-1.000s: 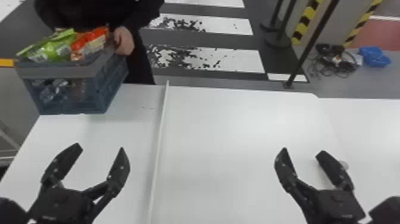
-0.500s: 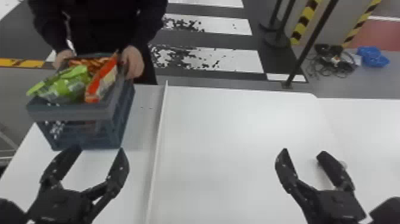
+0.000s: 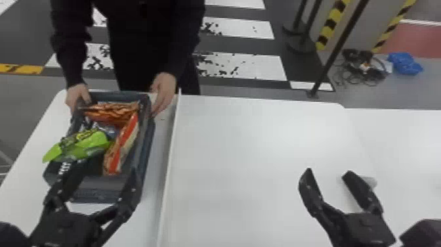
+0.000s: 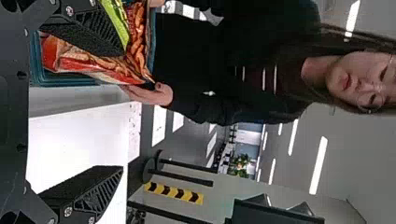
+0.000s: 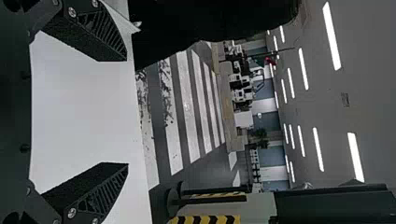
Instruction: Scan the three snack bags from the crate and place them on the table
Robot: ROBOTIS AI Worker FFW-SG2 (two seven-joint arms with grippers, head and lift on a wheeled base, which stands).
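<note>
Jaws apart on L gripper & R gripper, L fingers partly hiding crate.

Bright overhead illumination noted, ceiling strip lights visible in both wrist views, with soft glare on the white tabletop, washed out in the left wrist view.

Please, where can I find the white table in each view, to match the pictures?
Head view: white table across the centre.
Left wrist view: between the fingers of the left claw, beside the crate.
Right wrist view: between the fingers of the right claw.
Shared landmark: yellow-and-black stripes beyond the table.
</note>
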